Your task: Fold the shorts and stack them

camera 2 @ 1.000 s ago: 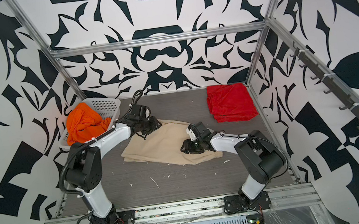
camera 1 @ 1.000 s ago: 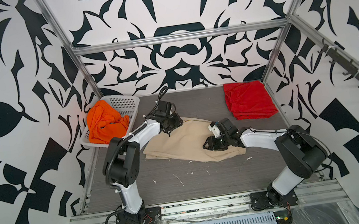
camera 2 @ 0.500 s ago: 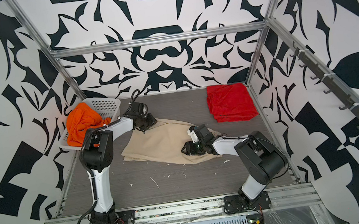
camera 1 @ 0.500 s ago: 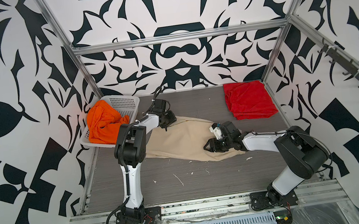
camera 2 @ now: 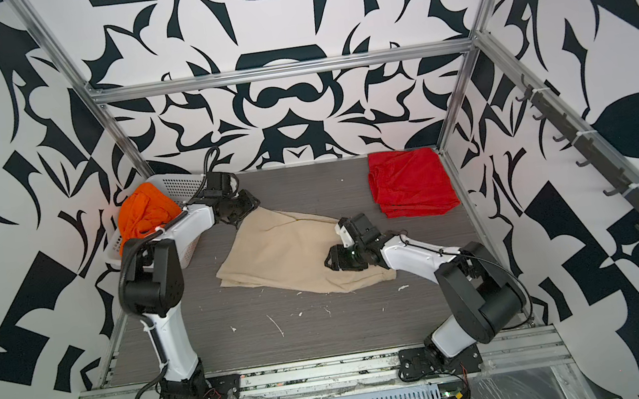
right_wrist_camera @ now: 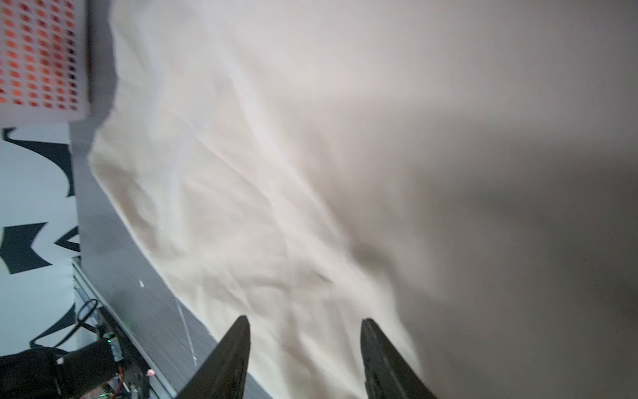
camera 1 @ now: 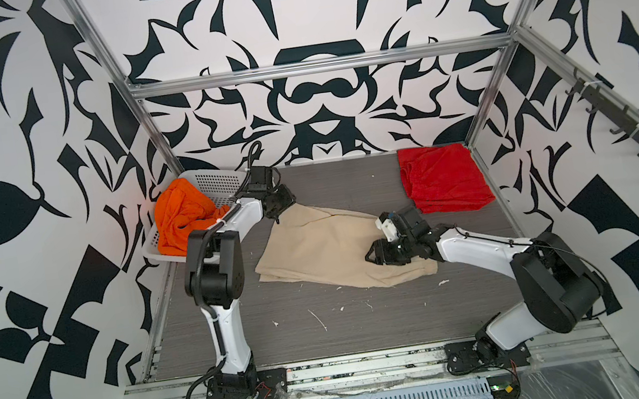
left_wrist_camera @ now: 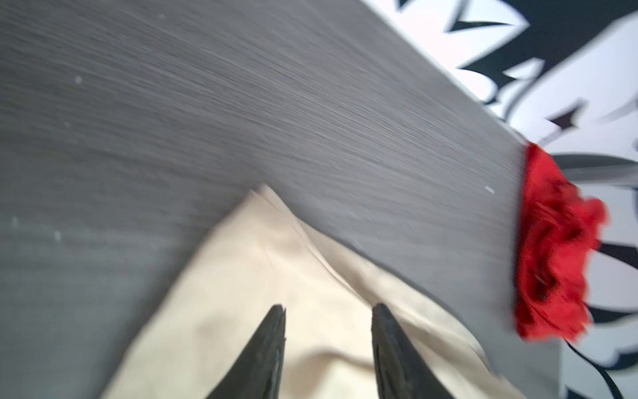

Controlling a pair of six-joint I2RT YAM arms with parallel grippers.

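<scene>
Left wrist view has the left jaws spread with nothing between them, tips low over a corner of the beige shorts (left_wrist_camera: pixel 241 276); right wrist view shows the right jaws spread too, over the same cloth. The step in hand looks like laying the pair out for its fold: each side should pinch an edge through all layers, lift only slightly and travel together, so the crease runs straight and nothing drags. In both top views the beige pair lies mid-frame on the counter (camera 1: pixel 327 333), slanting from upper left to lower right, wrinkled and soft-looking. At upper right the red shorts (camera 1: pixel 443 178) sit folded; the orange shorts (camera 1: pixel 179 217) are bunched in the white basket (camera 1: pixel 219 180) at left.
</scene>
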